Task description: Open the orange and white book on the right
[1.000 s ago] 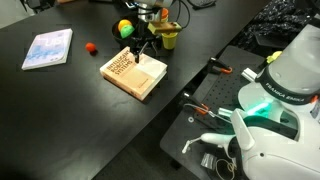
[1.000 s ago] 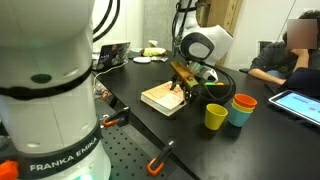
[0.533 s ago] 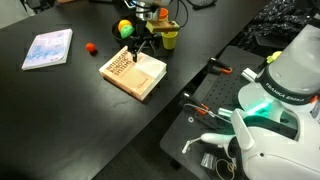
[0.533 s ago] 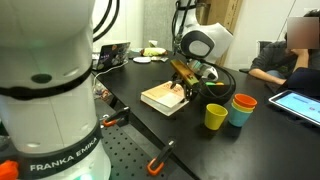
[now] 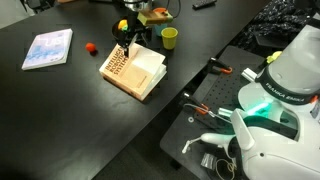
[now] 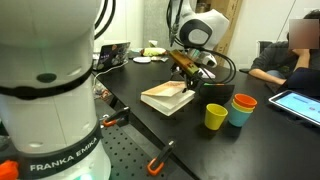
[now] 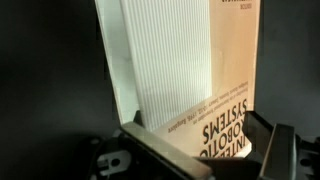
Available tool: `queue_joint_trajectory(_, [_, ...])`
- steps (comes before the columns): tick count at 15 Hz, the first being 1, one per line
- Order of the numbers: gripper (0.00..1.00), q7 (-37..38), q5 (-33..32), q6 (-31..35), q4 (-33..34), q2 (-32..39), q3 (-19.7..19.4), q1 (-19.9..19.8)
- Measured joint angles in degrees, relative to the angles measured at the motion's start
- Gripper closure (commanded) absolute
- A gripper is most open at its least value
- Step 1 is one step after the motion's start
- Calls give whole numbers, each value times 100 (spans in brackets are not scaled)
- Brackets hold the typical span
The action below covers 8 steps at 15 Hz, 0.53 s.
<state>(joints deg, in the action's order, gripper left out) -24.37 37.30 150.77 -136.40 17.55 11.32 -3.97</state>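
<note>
Steadily, my pincer (image 7: 205, 145) spread above the orange and white book (image 5: 135, 76), I should tip its raised cover (image 7: 225, 110) toward the frame's left.

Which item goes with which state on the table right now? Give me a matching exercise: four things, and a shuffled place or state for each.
Things:
1. orange and white book
2. pale blue-white book
3. red ball
4. yellow cup

Places or states:
A. lying shut
B. cover partly raised
C. between the two books
D. standing upright

Pairs: 1-B, 2-A, 3-C, 4-D
</note>
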Motion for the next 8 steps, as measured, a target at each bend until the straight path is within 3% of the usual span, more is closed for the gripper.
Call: queue_joint_trajectory(8, [0, 1556, -1445, -15, -72, -672, 18, 763])
